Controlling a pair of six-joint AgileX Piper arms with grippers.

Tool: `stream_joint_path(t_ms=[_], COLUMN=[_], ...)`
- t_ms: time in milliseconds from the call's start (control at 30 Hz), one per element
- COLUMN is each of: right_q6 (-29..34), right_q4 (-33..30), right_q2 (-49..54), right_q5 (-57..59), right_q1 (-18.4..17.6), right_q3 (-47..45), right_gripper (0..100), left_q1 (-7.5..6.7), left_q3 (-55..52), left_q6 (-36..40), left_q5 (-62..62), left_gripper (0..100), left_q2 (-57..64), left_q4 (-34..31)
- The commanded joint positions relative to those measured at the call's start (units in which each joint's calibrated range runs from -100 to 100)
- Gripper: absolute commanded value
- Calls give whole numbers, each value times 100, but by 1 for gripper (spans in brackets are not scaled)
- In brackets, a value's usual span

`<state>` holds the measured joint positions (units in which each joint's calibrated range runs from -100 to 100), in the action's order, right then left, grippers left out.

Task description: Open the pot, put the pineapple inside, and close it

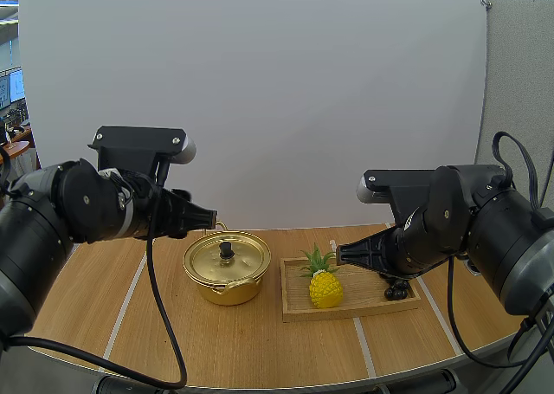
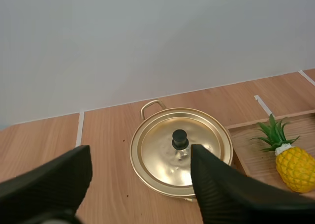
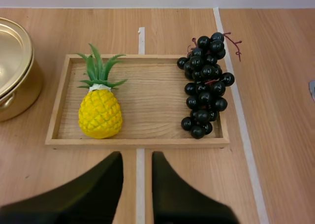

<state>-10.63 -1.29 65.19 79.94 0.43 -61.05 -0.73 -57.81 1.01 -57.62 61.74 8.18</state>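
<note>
The left arm reaches in from the left edge of the tabletop (image 1: 260, 351), forearm about level, and its left gripper (image 2: 140, 150) hangs above and just on the near left of the pot (image 1: 227, 268), pointing toward it. Its fingers (image 2: 54, 184) stand wide apart, ribbed faces turned to each other, with nothing between them.

The right arm comes in from the right edge, wrist bent down and leftward. The right gripper (image 3: 137, 155) hovers over the bare wood just in front of the tray's near edge, aimed at the tray (image 3: 138, 142). Its fingers are parted by a narrow gap and grip nothing.

The gold pot sits near the middle of the tabletop, just left of the tray without touching it. Its lid (image 2: 167, 157) is seated flat on the rim, a black knob (image 2: 180, 139) at its centre, so what is inside cannot be seen.

The wooden tray holds two things. The pineapple (image 3: 100, 113) is at the left end, nearest the pot, its green leaves toward the tray's far edge. A bunch of dark grapes (image 3: 204, 93) fills the right end, its stem poking past the far right corner. The two are well apart.
</note>
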Motion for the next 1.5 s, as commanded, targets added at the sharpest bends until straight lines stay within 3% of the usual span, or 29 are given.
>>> stream_joint_path(t_ms=[0,33,300,500,800,1067,1467], right_q6=[-198,-179,-168,-168,-241,-241,-241], right_q4=[-334,-334,-277,170,661,661,661], right_q2=[8,8,8,8,8,8,8], right_q5=[-140,-120,-67,-67,-67,-67,-67], right_q1=[26,26,26,26,26,26,26], right_q3=[44,44,44,44,44,44,44], right_gripper=[88,100,100,100,100,100,100], left_q1=[8,8,8,1,-24,-336,-345], left_q3=[124,124,124,391,1456,2303,2860], left_q6=[-471,-559,-1864,-2585,-2866,-2892,-2892], left_q5=[43,2,-211,-681,-915,-1185,-1113], left_gripper=[100,100,100,100,100,100,100], left_q2=[-16,-16,-245,-1468,-3315,-4507,-5988], left_q4=[94,94,439,908,971,878,567])
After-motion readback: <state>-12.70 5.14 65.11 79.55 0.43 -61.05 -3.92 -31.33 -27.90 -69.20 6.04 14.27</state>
